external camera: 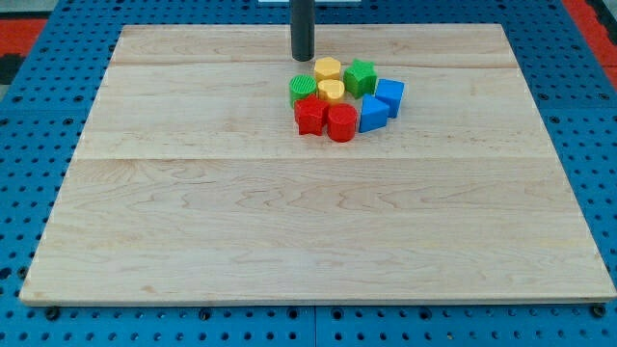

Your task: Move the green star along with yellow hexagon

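The blocks sit in one tight cluster near the view's top centre. The yellow hexagon [328, 68] is at the cluster's top. The green star [361, 77] lies just to its right, touching or nearly touching it. My tip [303, 59] is just left of the yellow hexagon and above the green round block [303, 90], a small gap away from both. A yellow heart-like block [332, 91] sits below the hexagon.
Two red blocks [310, 116] [341, 123] lie at the cluster's bottom. Two blue blocks [389, 95] [372, 115] lie at its right. The wooden board [289, 222] ends at a blue pegboard surround on all sides.
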